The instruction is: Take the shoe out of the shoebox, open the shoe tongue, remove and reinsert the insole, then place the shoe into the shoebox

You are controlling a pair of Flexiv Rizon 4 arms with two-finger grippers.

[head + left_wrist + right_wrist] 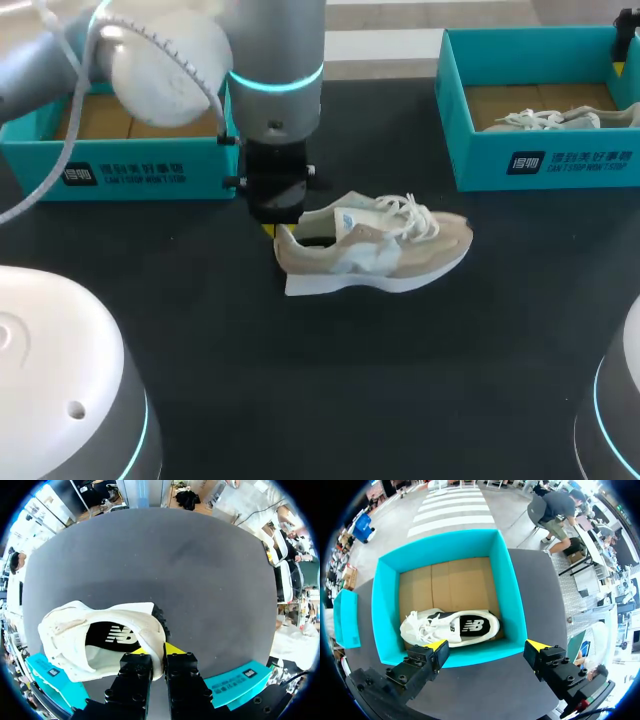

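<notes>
Gripping the heel collar of the beige and white lace-up sneaker [400, 255], my left gripper [278, 230] hangs straight down from the arm that enters at 10 o'clock in the head view. In the left wrist view its yellow fingertips [175, 648] sit close together on that sneaker [65, 635], one inside the heel wall and one outside, both pressed against it. Item, sneaker: held upright in the air above the centre of the dark grey table [330, 380], heel toward 9 o'clock, toe toward 3 o'clock, white laces loose over the tongue. Item, black insole [107, 632]: lying flat inside the sneaker, seen through the opening just ahead of the inner finger. Item, teal cardboard shoebox with brown floor [140, 172]: at 10 o'clock on the table, partly behind my left arm, well apart from the sneaker. Item, second teal cardboard shoebox [560, 165]: at 2 o'clock, holding a white lace-up sneaker [545, 120]. Item, right gripper [487, 650]: fingers spread wide with nothing between them, poised over the near wall of the second teal cardboard shoebox [510, 595]. The white lace-up sneaker [427, 625] lies on that box's floor against the near wall, its black lining facing up at my right wrist camera.
</notes>
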